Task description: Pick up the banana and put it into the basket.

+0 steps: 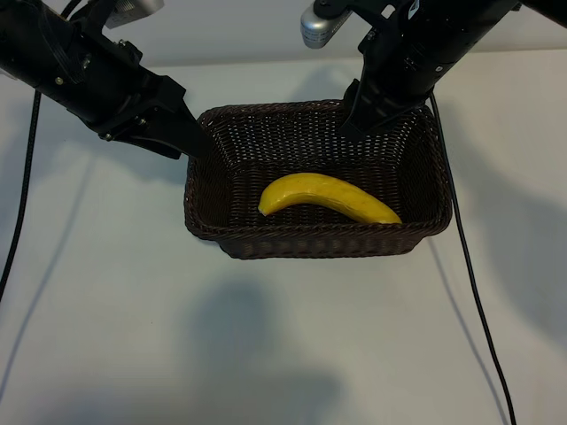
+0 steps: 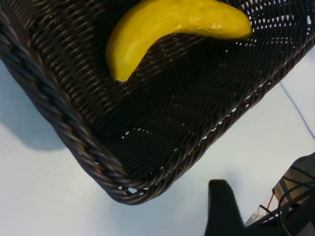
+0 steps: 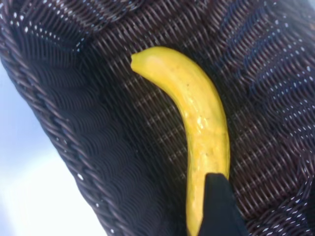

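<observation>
The yellow banana [image 1: 328,197] lies on the floor of the dark brown wicker basket [image 1: 310,248], touched by neither gripper. My left gripper [image 1: 190,146] hangs at the basket's far left corner, open and empty. In the left wrist view one black finger [image 2: 224,206] shows over the white table beside the basket's corner [image 2: 74,142], with the banana [image 2: 167,24] inside. My right gripper [image 1: 354,119] is above the basket's far right part, open, holding nothing. In the right wrist view one finger [image 3: 219,206] stands in front of the banana [image 3: 197,108], with the basket wall [image 3: 54,123] alongside.
The basket stands mid-table on a white surface [image 1: 266,354]. A black cable [image 1: 469,283] runs down the table on the right of the basket, and another cable [image 1: 22,195] trails along the left edge. Both arms reach in from the far side.
</observation>
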